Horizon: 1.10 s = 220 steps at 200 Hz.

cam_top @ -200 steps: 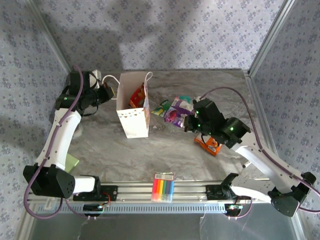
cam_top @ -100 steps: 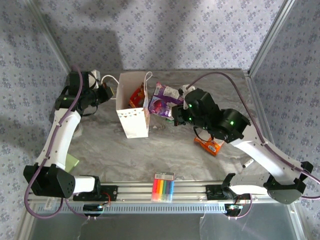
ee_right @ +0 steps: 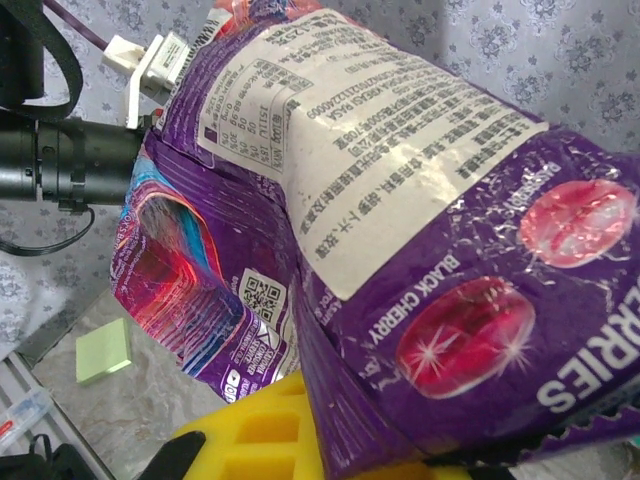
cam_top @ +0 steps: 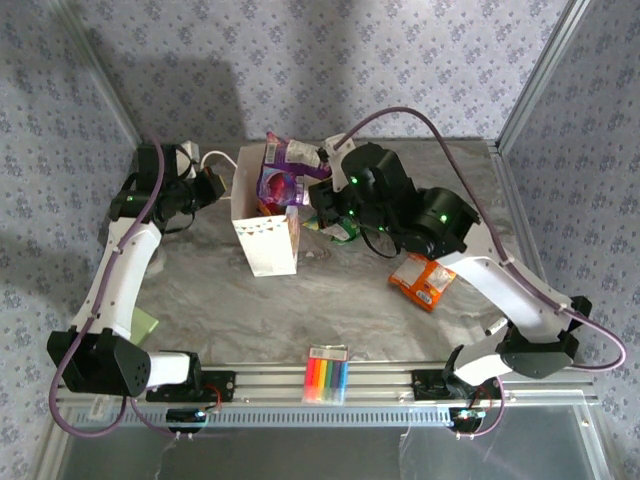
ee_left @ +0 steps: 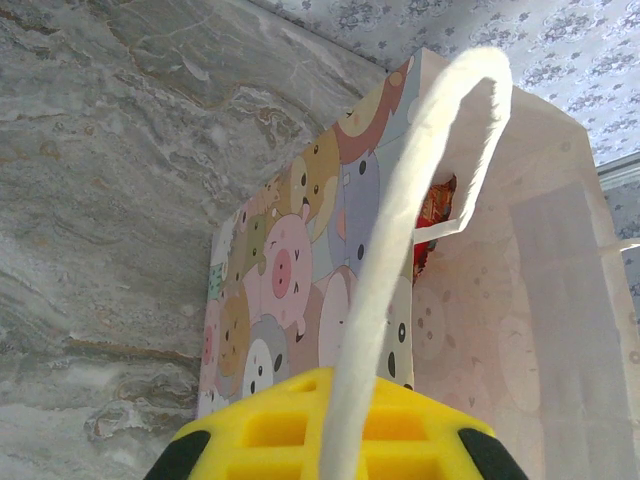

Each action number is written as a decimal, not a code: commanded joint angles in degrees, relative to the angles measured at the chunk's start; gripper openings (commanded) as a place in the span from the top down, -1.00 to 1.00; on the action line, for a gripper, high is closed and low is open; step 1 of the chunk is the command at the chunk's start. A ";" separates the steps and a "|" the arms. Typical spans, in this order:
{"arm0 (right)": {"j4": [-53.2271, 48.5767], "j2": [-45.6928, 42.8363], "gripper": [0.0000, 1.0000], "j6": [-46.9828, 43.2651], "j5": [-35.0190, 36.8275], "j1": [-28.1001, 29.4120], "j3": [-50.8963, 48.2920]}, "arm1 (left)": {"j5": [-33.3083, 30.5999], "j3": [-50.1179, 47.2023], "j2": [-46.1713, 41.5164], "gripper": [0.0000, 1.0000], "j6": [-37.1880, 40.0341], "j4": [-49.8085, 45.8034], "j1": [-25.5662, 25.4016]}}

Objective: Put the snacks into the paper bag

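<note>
from above: my left gripper (cam_top: 218, 186) sits at the left rim of the paper bag (cam_top: 268, 245), fingers pressed together on its white cord handle (cam_top: 214, 157). the bag stands upright on the marble table (cam_top: 230, 310), mouth open toward the top. my right gripper (cam_top: 312, 190) reaches in from the right and pinches the purple packet (cam_top: 279, 176), which hangs over the bag's open mouth, its lower end at the rim. a bit of the red packet (cam_top: 266, 208) shows inside the bag. the green packet (cam_top: 341, 227) lies on the table just right of the bag, partly under my right arm. the orange packet (cam_top: 421, 280) lies further right, well apart from the bag. the rainbow marker pack (cam_top: 327, 376) rests at the near edge by the rail, and a green note (cam_top: 144, 325) lies beside my left arm.

from my left wrist: the left gripper (ee_left: 335, 440) shows a yellow finger pad (ee_left: 270, 430) at the bottom, with the cord handle (ee_left: 400, 240) running down into it, clamped tight. the paper bag (ee_left: 300, 290) fills the middle, its cartoon animal print facing me. the red packet (ee_left: 435, 212) peeks out inside the open top.

from my right wrist: the right gripper (ee_right: 380, 452) is closed on the purple packet (ee_right: 400, 220), which is crinkled, its black cherry print and white label turned to the camera. a yellow finger (ee_right: 265, 430) presses the packet's lower edge. the green note (ee_right: 103, 351) lies on the table below.
</note>
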 commanded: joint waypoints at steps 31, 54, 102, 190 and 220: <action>0.43 5.69 1.00 -4.26 -1.86 0.08 8.75 | 0.91 -0.79 -2.67 1.00 -1.61 1.72 0.37; 1.33 7.79 1.00 -4.74 -1.73 -0.43 10.23 | 1.87 -0.70 -2.59 1.00 -2.48 1.79 0.34; 3.67 12.81 1.00 -1.83 -8.78 -3.66 14.41 | 2.64 -0.51 -1.40 1.00 -2.98 1.37 0.43; 3.07 22.93 1.00 1.42 -18.83 -7.49 23.58 | 2.82 -0.53 -2.06 1.00 -3.15 1.30 0.40; 2.88 25.20 1.00 2.47 -20.99 -8.75 24.63 | 2.83 -0.53 -2.06 1.00 -3.15 1.36 0.44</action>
